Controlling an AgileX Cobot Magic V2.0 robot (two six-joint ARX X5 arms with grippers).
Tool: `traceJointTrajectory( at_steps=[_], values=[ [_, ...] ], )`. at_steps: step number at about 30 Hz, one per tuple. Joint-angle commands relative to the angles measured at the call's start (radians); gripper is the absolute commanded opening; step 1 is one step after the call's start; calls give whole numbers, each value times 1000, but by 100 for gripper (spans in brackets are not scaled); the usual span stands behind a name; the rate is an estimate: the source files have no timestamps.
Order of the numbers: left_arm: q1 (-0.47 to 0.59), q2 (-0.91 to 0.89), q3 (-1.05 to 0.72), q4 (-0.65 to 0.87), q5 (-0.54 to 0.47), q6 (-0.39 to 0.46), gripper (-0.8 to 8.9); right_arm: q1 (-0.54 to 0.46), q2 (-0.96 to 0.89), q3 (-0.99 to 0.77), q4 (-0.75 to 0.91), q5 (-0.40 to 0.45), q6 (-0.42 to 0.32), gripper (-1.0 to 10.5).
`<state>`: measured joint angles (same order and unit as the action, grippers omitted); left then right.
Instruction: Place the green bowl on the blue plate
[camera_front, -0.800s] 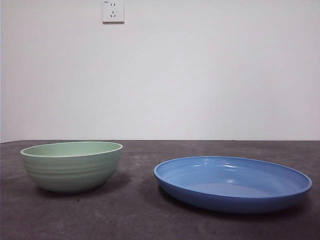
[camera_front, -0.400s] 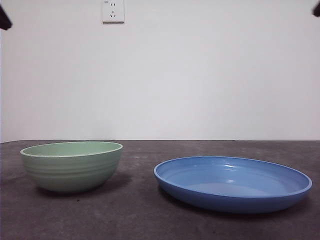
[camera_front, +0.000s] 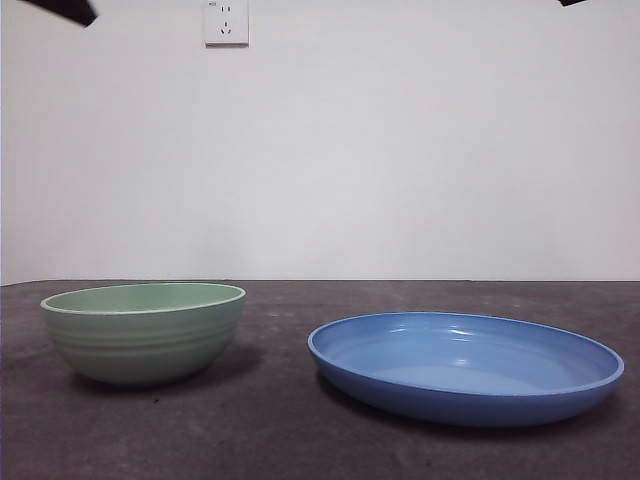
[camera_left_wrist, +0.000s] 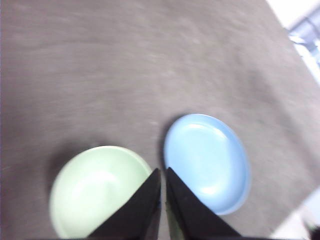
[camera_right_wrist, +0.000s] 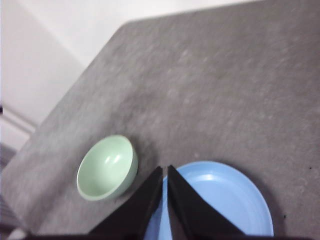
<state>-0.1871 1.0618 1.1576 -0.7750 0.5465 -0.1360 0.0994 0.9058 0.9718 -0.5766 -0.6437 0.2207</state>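
The green bowl (camera_front: 144, 330) stands upright and empty on the dark table at the left, with the blue plate (camera_front: 465, 366) flat on the table to its right, a gap between them. Both arms hang high above. In the left wrist view my left gripper (camera_left_wrist: 163, 172) is shut, far above the gap between the green bowl (camera_left_wrist: 95, 190) and the blue plate (camera_left_wrist: 207, 160). The right gripper (camera_right_wrist: 165, 171) is shut too, high over the near rim of the blue plate (camera_right_wrist: 225, 200), with the green bowl (camera_right_wrist: 107, 167) off to one side. Only black tips (camera_front: 65, 10) show in the front view.
A grey table top (camera_front: 270, 430) carries only the two dishes. A white wall with a socket (camera_front: 226, 22) stands behind. The table's edges (camera_right_wrist: 60, 115) show in the wrist views.
The black arm tips at the front view's top corners have shifted; the left one now reaches further in. Bowl and plate have not moved.
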Motion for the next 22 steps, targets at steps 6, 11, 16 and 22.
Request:
traceJointTrajectory(
  at_steps=[6, 11, 16, 22],
  values=[
    [-26, 46, 43, 5, 101, 46, 19, 4, 47, 71, -87, -48, -148, 11],
    [-27, 46, 43, 6, 101, 50, 21, 4, 47, 71, -87, -48, -148, 11],
    [-27, 50, 43, 5, 101, 49, 30, 4, 47, 71, -87, -47, -149, 12],
    [-27, 50, 43, 4, 101, 49, 287, 4, 47, 71, -87, -48, -151, 43]
  ],
)
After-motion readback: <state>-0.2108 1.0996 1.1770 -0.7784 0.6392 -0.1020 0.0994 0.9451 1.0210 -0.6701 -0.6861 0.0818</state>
